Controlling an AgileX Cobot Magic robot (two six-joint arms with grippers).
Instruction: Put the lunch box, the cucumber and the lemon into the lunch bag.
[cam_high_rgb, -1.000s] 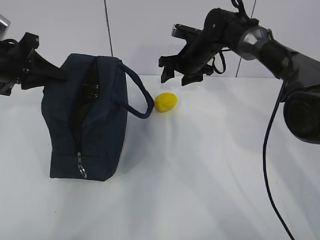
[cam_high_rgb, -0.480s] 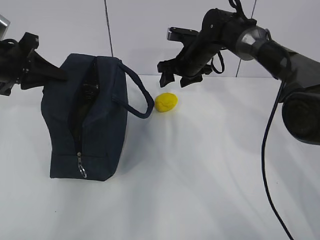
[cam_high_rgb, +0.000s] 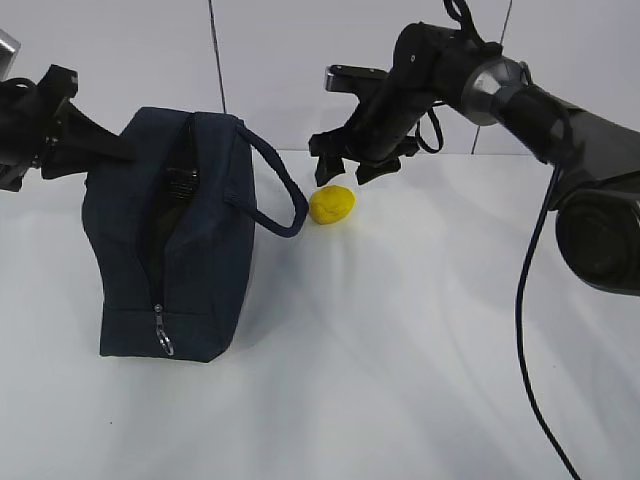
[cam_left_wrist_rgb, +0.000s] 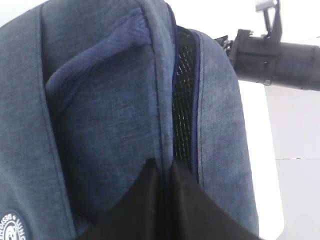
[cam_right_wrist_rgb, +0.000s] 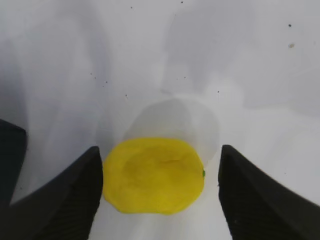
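At the far left of the exterior view, the left gripper (cam_high_rgb: 115, 152) reaches in from the edge and meets the upper left side of the lunch bag (cam_high_rgb: 180, 240). In the left wrist view its jaws are pressed together on a fold of the navy fabric right beside the zipper opening, apparently holding that side of the bag up and open. The bag stands on the white table (cam_high_rgb: 400, 350), its top zipper parted to a dark slit, the silver ring pull (cam_high_rgb: 163, 343) hanging at the near end, and one looped handle (cam_high_rgb: 275, 190) arching out to the right.

Just beside that handle, a little apart from the bag, the lemon (cam_high_rgb: 332, 204) lies on the table. The right gripper (cam_high_rgb: 352, 168) hovers directly above it. In the right wrist view its jaws are spread wide, one dark finger (cam_right_wrist_rgb: 55, 200) on each side of the lemon, neither touching it.

The lunch box and the cucumber are not visible in any view; whether they are inside the bag cannot be told.

The step in hand looks like picking up the lemon. The next move likely calls for lowering the right gripper until the fingers flank the fruit, closing gently on the round, roll-prone lemon, then carrying it left to the narrow zipper opening.
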